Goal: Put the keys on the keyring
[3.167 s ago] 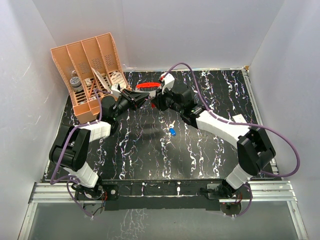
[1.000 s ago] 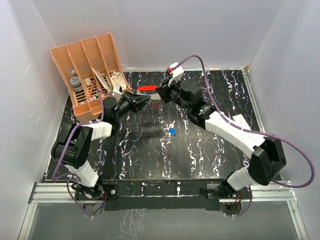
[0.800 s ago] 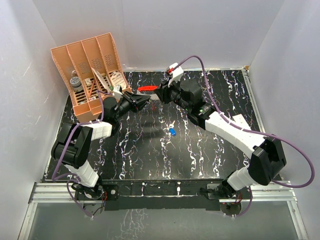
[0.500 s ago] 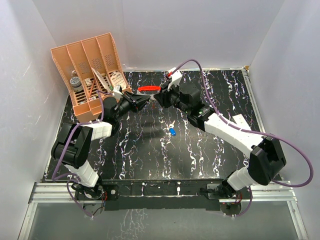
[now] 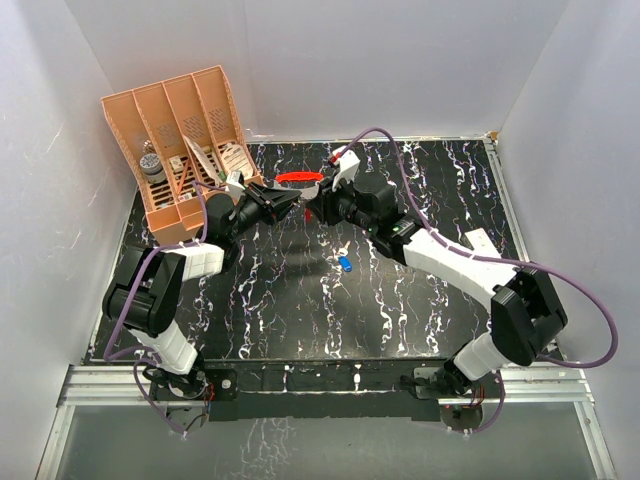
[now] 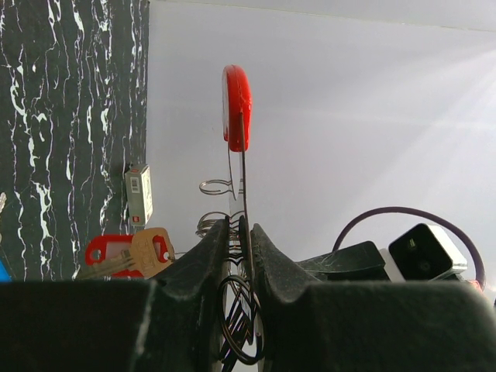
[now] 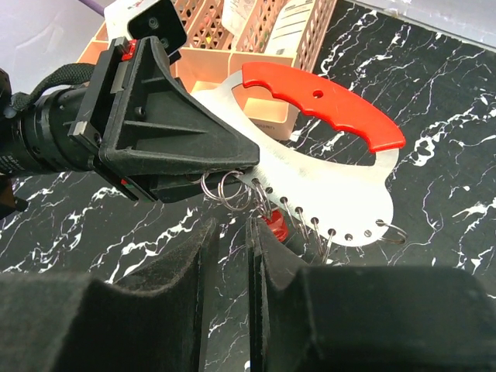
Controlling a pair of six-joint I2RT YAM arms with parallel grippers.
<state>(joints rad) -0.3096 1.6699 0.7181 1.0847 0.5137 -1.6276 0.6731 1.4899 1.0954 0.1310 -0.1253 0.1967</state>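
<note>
Right wrist view: the left claw [image 7: 249,160] is clamping the keyring [image 7: 325,180] steady so the right claw [image 7: 232,231], nearly closed, seemingly pinching the red key [image 7: 273,226], is lining it up beside the wire loops.

Peach slotted organizer [image 5: 172,222] at back-left of black marbled table [image 5: 300,310]; small dark jar [image 5: 152,165], cards [image 5: 235,157] inside.
</note>
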